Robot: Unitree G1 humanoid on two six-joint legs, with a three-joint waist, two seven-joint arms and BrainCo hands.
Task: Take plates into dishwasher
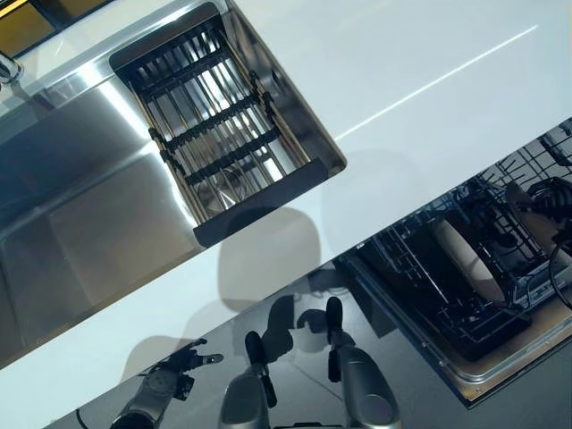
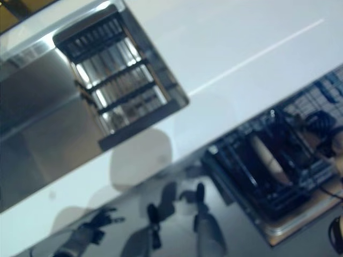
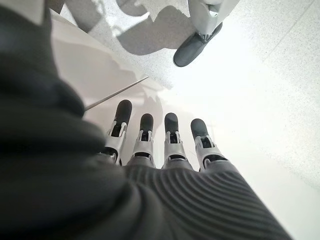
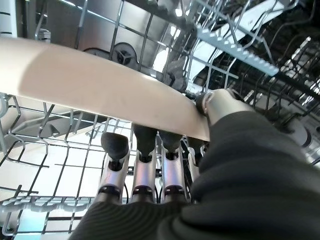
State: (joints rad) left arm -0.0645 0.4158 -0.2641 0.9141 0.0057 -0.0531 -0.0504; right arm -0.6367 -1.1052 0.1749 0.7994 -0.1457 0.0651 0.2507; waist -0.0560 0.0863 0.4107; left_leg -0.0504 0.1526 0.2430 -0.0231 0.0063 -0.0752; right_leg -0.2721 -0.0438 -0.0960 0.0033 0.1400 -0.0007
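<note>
White countertop [image 1: 429, 63] runs across the scene, with a stainless steel sink [image 1: 80, 206] set into it at the left. Across one end of the sink sits a dark wire drying rack [image 1: 214, 125], which holds nothing. Below the counter's edge at the right, a dishwasher [image 1: 500, 357] stands open with its dark wire basket [image 1: 420, 268] showing. Two pale plates stand on edge among the basket's wires. The right hand [image 4: 150, 170] is down inside this basket; in its wrist view one plate's rim lies across the dark fingertips and the thumb rests against the plate's edge, so the hand grips the plate between thumb and fingers. The left hand [image 3: 160, 145] hangs low beside the counter front, well apart from the dishwasher. Its fingers [image 3: 171, 135] are straight and fully open, pointing toward the pale speckled floor [image 3: 260, 65], and they hold nothing.
</note>
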